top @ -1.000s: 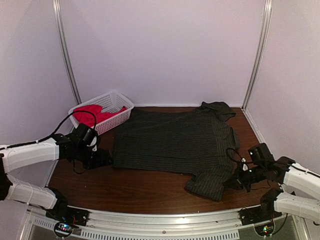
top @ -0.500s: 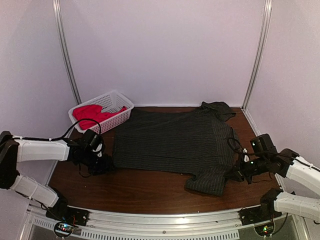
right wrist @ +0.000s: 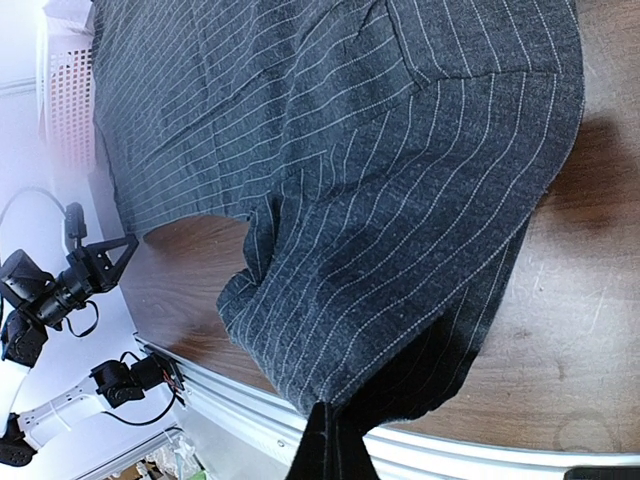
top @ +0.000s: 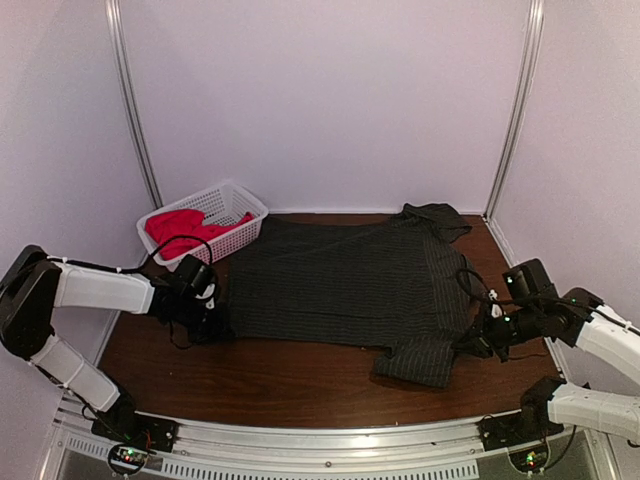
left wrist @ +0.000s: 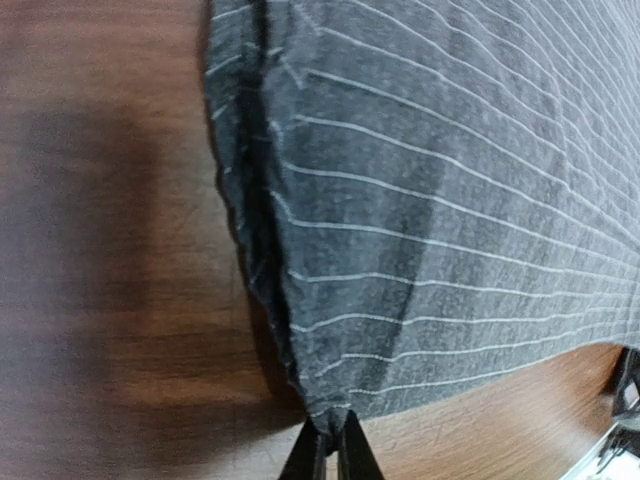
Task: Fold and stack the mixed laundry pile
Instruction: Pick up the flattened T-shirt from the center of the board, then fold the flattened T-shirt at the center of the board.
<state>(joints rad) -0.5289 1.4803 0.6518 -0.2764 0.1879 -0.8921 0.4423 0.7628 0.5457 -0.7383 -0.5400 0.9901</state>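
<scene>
Two grippers have hold of the dark pinstriped button shirt, which lies spread on the wooden table just right of the white lattice basket. The left gripper, close in front of the basket, has its jaws pinched together on the shirt's hem corner. The right gripper, well away from the basket, is closed on the near sleeve's edge. The red-pink T-shirt sits bunched inside the basket. The step in hand looks like squaring the shirt for its first fold. Next, both arms probably need an even, low pull without losing either pinch.
</scene>
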